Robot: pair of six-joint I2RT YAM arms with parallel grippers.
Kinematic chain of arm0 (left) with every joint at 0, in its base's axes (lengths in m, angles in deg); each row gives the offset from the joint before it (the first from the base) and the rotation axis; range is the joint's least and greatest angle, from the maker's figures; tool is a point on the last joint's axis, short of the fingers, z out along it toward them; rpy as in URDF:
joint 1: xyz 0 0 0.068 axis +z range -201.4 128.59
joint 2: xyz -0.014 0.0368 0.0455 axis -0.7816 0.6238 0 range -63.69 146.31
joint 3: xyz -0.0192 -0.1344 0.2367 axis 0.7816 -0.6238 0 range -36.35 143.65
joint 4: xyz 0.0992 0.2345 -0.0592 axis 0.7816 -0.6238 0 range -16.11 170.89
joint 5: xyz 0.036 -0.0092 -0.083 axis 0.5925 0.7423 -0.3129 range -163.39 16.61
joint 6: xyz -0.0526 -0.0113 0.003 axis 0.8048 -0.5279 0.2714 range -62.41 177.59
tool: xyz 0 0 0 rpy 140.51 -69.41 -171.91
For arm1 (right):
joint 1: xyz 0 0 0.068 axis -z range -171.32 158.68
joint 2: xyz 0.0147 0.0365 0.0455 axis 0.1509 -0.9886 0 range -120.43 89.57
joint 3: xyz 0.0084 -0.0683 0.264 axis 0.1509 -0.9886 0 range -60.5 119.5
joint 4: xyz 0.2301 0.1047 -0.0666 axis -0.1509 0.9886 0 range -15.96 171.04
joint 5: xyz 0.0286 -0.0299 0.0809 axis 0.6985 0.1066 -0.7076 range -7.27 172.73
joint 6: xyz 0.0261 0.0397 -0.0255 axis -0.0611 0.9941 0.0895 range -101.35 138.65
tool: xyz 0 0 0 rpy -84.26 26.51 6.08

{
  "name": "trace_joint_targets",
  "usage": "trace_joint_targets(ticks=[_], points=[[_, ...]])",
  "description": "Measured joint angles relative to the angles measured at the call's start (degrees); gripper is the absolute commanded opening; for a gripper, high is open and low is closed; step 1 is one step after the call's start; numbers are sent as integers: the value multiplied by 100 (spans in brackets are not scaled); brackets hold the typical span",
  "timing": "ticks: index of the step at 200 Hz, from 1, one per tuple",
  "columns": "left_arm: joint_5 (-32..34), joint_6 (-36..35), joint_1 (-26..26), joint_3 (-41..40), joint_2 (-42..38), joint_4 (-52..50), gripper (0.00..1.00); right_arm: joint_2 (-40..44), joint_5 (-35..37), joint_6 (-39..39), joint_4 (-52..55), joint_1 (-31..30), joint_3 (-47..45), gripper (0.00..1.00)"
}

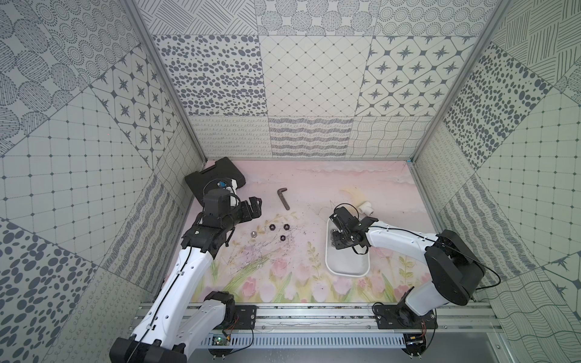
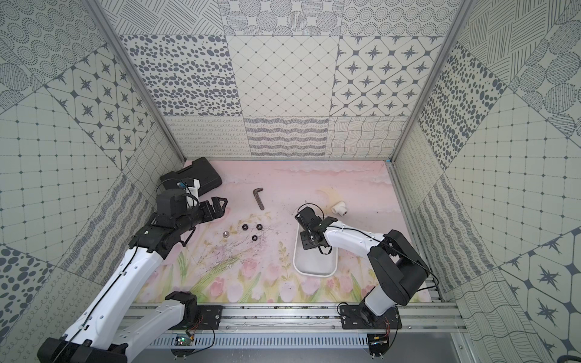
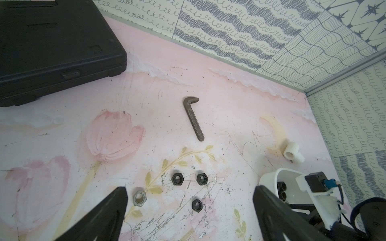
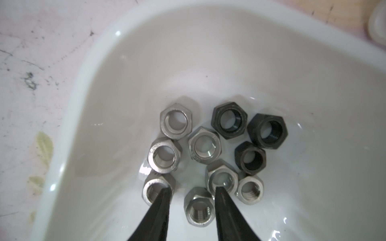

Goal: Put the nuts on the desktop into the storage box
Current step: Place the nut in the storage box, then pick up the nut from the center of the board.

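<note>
- Over the far end of the box (image 1: 347, 267), your right pincer (image 4: 192, 193) points down with its tips slightly parted, pinching nothing.
- One silver nut (image 4: 199, 206) lies on the box floor between those tips. Nine more nuts (image 4: 204, 145) cluster just beside it, six silver and three black.
- Your left pincer (image 1: 257, 207) hangs spread wide and empty above the desktop (image 1: 314, 188), near the black case (image 1: 217, 176).
- Four nuts lie loose on the desktop close to that pincer, three black and one silver, well apart from the box.
- You have an L-shaped tool (image 1: 284, 198) lying farther back, and a white elbow (image 1: 367, 210) just past the box's far rim.
- Your desktop is pink with printed tulips and dark scratches, and patterned grey-and-white walls (image 1: 314, 78) close three sides.
</note>
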State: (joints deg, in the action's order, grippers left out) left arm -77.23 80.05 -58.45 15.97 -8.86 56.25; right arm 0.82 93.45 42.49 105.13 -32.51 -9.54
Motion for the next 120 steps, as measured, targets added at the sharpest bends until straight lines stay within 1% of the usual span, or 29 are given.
trace_joint_targets(ticks=[17, 31, 72, 93, 120], points=[[0, 0, 0, 0, 0, 0, 99, 269, -13, -26, 33, -59, 55, 41], [0, 0, 0, 0, 2, 0, 99, 455, -35, -79, 90, -188, 282, 43], [-2, 0, 0, 0, 11, 0, 99, 450, -122, -354, -28, -822, 1150, 48], [0, 0, 0, 0, 17, 2, 99, 116, -216, -417, -177, -1045, 1497, 50], [-2, 0, 0, 0, 22, 0, 99, -774, -343, -487, -328, -1246, 2026, 52]])
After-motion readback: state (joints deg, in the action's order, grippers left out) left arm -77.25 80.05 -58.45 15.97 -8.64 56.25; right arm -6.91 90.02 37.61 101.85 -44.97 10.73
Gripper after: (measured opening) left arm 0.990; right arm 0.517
